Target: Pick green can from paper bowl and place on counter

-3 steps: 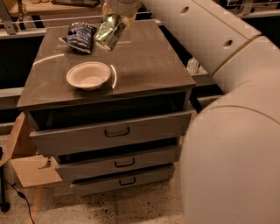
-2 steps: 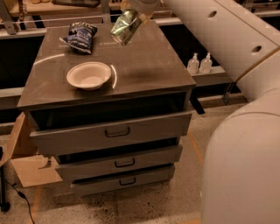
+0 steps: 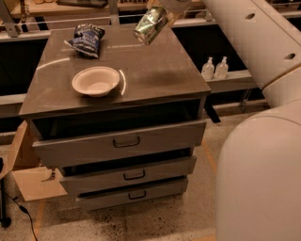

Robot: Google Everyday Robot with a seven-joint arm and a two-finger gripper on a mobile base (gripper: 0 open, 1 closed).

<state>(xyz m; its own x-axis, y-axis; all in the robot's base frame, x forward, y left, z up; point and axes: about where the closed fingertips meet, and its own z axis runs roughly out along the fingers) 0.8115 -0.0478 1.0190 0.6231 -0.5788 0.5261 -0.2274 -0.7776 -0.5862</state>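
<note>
The green can (image 3: 151, 24) hangs tilted in the air above the back right part of the counter (image 3: 155, 77), held by my gripper (image 3: 164, 10) at the top edge of the view. The gripper is shut on the can's upper end. The paper bowl (image 3: 96, 80) sits empty on the left front part of the counter, well to the left of and below the can. My white arm (image 3: 256, 52) reaches in from the right.
A dark blue chip bag (image 3: 86, 38) lies at the counter's back left. The cabinet's three drawers (image 3: 120, 141) stand slightly pulled out. Two small bottles (image 3: 214, 68) stand on a ledge to the right. A cardboard box (image 3: 28, 164) sits on the floor at left.
The gripper has carried the can to the right and slightly up, away from the bowl, toward the counter's back right.
</note>
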